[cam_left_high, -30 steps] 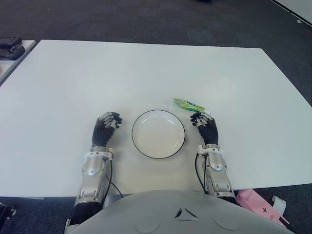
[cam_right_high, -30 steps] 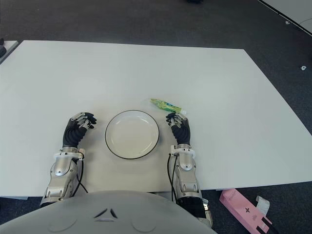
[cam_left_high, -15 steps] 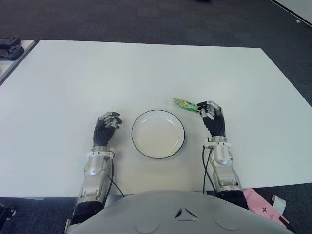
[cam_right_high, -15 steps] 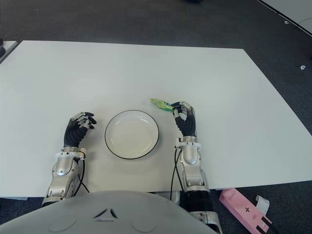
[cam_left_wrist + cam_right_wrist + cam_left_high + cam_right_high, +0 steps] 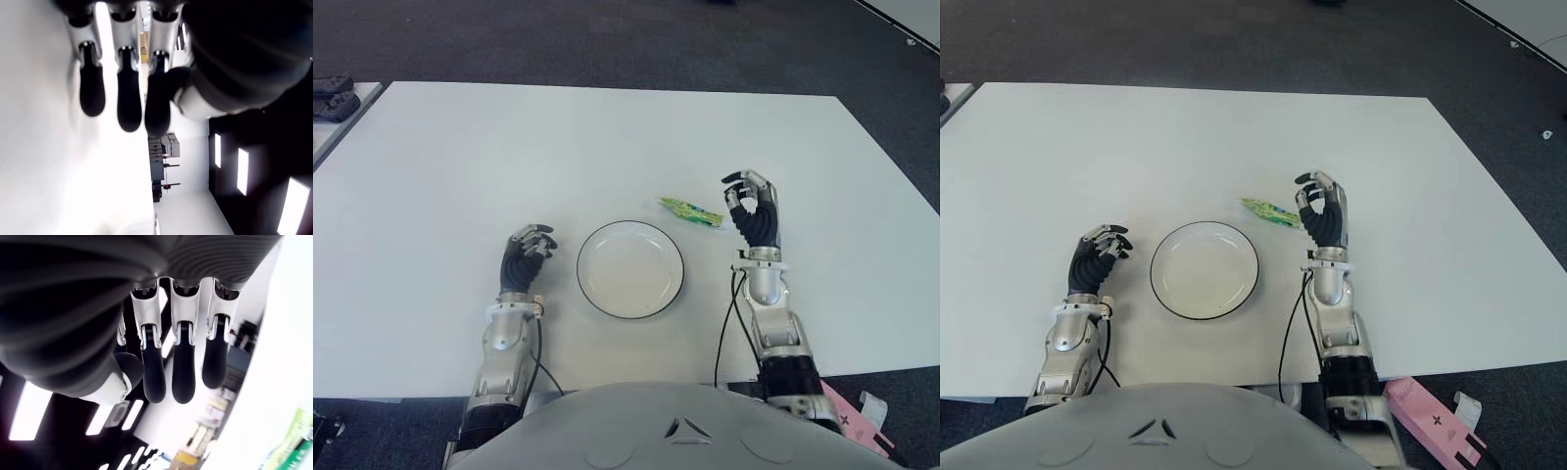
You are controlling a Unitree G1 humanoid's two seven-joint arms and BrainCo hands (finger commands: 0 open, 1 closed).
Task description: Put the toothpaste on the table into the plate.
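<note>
At the left, the left hand (image 5: 525, 260) shows just beside the plate (image 5: 629, 268), fingers loosely curled and holding nothing. The single white plate with a dark rim sits in the middle of the table (image 5: 509, 157) and has nothing in it. Just past its far right rim lies the one toothpaste (image 5: 690, 211), a small green tube flat on the table, slanted, touching neither plate nor hand. It looks light and soft-sided, likely to dent and slip under a hard squeeze, so a gentle pinch across its middle seems the safest hold. Farthest right, the right hand (image 5: 753, 211) is raised close beside the tube's end, fingers relaxed and partly bent, gripping nothing.
</note>
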